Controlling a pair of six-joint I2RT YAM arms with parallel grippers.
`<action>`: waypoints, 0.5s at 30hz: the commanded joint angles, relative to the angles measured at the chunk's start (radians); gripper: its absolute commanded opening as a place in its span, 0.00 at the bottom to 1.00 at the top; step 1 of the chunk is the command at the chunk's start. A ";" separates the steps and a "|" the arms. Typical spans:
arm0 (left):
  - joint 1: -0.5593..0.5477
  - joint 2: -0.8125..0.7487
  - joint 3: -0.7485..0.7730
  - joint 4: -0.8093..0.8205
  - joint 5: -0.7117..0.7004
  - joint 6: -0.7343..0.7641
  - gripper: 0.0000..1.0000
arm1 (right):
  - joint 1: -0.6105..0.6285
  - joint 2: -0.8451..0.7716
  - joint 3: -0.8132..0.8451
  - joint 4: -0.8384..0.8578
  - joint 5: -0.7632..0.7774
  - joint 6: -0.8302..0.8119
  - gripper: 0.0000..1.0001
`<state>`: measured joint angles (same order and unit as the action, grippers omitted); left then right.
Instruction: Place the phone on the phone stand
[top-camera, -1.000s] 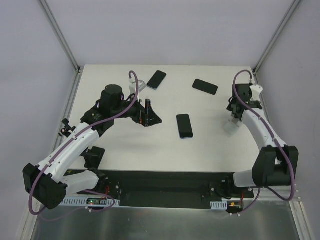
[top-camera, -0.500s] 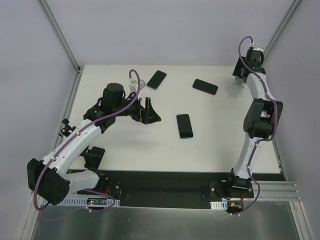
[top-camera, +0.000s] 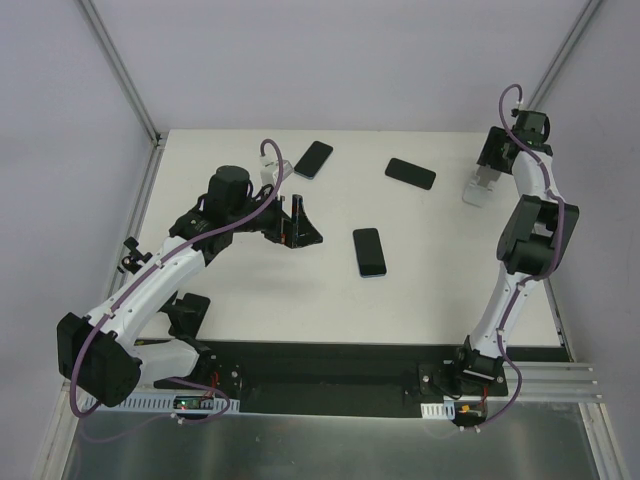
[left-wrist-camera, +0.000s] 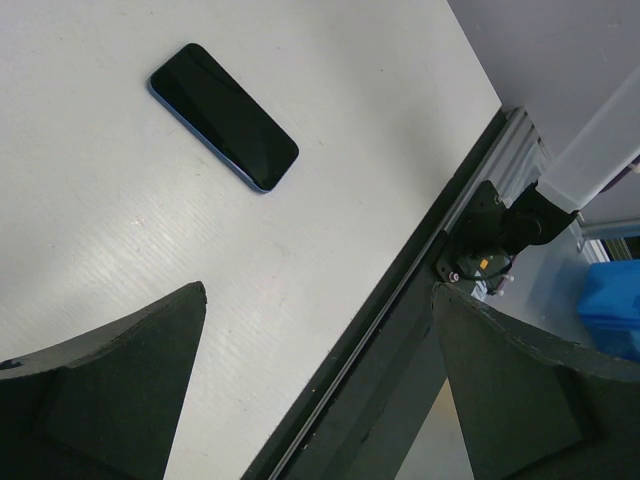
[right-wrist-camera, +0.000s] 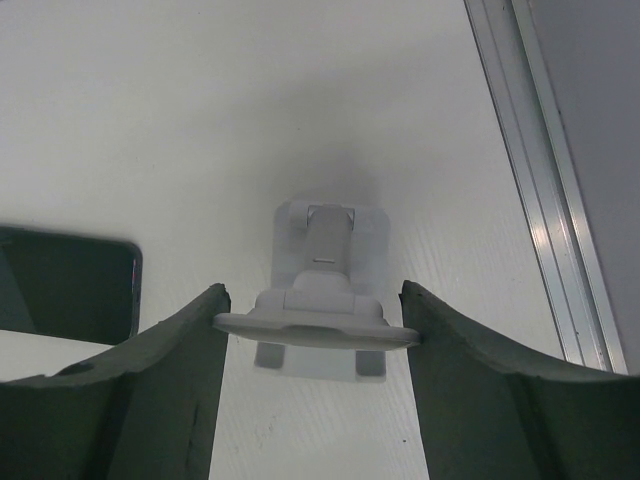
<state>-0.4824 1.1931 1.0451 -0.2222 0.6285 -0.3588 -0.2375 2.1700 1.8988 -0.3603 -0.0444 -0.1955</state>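
A white table (top-camera: 250, 290) seen from above, with two robot arms mounted at its near edge. Three dark phones lie flat on it, screens up, none of them on the stand.

The left phone (top-camera: 313, 159) lies near the far edge, left of centre. The right phone (top-camera: 410, 173) lies near the far edge too, right of centre. The middle phone (top-camera: 369, 251) lies at about the centre of the table, its long side running from far to near. All three are well apart from each other.

The left gripper (top-camera: 293, 225) hangs over the table left of the middle phone. Its fingers are spread wide with nothing between them. In its wrist view the middle phone (left-wrist-camera: 224, 116) lies beyond the fingers, apart from them, and shows a blue edge.

The right arm reaches up to the far right corner. The right gripper (right-wrist-camera: 312, 292) grasps the small white stand (top-camera: 479, 187) there. In the right wrist view, the stand's upper plate (right-wrist-camera: 315, 328) spans the gap between the two fingers and touches both. The stand's base (right-wrist-camera: 330, 225) shows below it against the white table. Whether the base rests on the table or hangs just above it cannot be told. The end of the right phone (right-wrist-camera: 65, 285) shows at the left of that view, near the stand but not touching it. A metal rail (right-wrist-camera: 540, 180) runs along the right edge.
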 joint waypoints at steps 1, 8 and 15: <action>0.010 -0.007 0.038 0.029 0.037 0.007 0.93 | -0.011 -0.048 -0.015 0.014 -0.051 -0.022 0.01; 0.010 -0.013 0.036 0.030 0.039 0.003 0.93 | -0.014 -0.036 -0.017 -0.003 -0.031 -0.056 0.15; 0.010 -0.009 0.038 0.029 0.045 0.004 0.93 | 0.029 -0.136 0.005 -0.085 0.141 -0.055 0.96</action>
<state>-0.4824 1.1931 1.0451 -0.2226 0.6292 -0.3592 -0.2390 2.1651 1.8763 -0.3950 -0.0174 -0.2375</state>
